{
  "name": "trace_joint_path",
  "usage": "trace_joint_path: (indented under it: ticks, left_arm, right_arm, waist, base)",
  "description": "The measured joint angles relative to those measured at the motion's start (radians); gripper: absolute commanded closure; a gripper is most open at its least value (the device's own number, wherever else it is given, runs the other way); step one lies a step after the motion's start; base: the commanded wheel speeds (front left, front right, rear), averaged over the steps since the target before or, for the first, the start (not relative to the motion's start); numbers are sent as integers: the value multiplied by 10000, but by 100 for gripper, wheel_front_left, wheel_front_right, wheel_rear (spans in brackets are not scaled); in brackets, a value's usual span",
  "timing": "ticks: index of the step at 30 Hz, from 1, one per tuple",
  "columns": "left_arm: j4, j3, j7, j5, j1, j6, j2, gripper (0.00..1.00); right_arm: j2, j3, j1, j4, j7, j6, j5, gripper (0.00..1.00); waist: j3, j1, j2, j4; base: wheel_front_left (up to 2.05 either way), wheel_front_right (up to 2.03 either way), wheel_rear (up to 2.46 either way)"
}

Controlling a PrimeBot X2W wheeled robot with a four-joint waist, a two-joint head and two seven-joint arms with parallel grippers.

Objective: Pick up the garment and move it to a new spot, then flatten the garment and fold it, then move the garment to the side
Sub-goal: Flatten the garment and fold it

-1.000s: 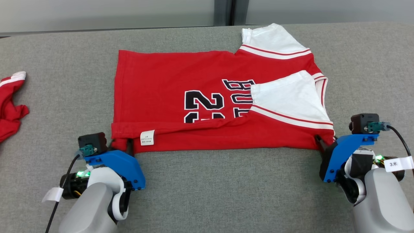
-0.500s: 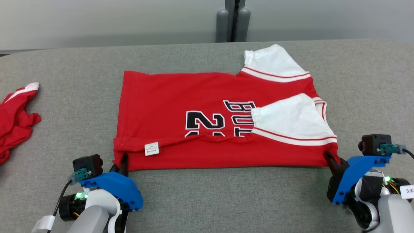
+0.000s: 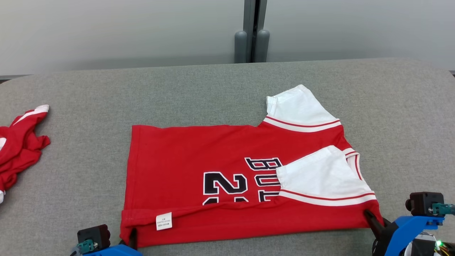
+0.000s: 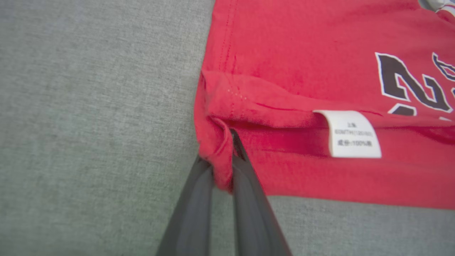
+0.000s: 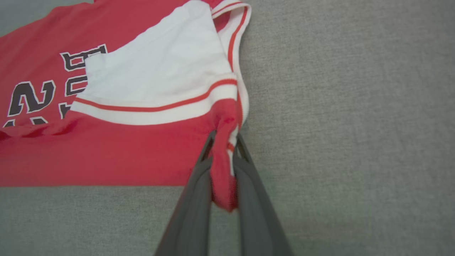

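Note:
The garment (image 3: 195, 160) is a red jersey with white sleeves and black lettering, lying flat on the grey table (image 3: 71, 106) with its near strip folded over. My left gripper (image 3: 133, 240) is shut on the garment's near-left hem corner. In the left wrist view the garment (image 4: 302, 71) has a fold of red cloth pinched in my left gripper (image 4: 222, 153), beside a white care label (image 4: 353, 135). My right gripper (image 3: 370, 216) is shut on the near-right corner. The right wrist view has the garment (image 5: 106, 153) bunched in my right gripper (image 5: 225, 142).
A second red and white garment (image 3: 17, 149) lies crumpled at the table's left edge. Behind the table stand a pale wall and two grey posts (image 3: 252, 46). Bare grey tabletop lies right of the jersey and behind it.
Both grippers have shut on the garment's near corners and drawn it toward me across the table. The head camera has also shifted, so the whole picture sits lower.

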Motion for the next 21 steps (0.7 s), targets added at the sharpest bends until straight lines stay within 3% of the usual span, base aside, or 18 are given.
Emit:
trace_joint_path:
  ticks: [1,2,3,4,12,21]
  left_arm:
    - [-119,6,86,0,105,105,50,100]
    - [-238,2,127,0,176,159,82,58]
    - [-355,10,127,-2,215,201,100,24]
    - [-453,15,142,-2,226,228,121,0]
    - [-763,29,276,-58,147,69,328,0]
    - [-403,-46,598,268,-1776,-196,318,0]
  right_arm:
    - [2,8,12,15,-33,0,29,100]
    - [2,-15,13,58,-77,0,33,0]
    - [2,-50,16,115,-128,2,50,0]
    - [-2,-92,21,161,-171,-2,48,0]
    - [-15,-98,-269,44,-144,-4,-318,0]
    - [-88,188,-1917,-330,428,-4,-936,0]
  waist:
    - [-12,0,-1,12]
    - [-26,0,0,31]
    - [-39,0,0,57]
    - [-50,0,0,84]
    - [-201,0,-1,184]
    - [91,2,0,91]
  base:
    - [0,0,0]
    - [0,0,0]
    - [0,0,0]
    - [0,0,0]
    - [0,0,0]
    - [0,0,0]
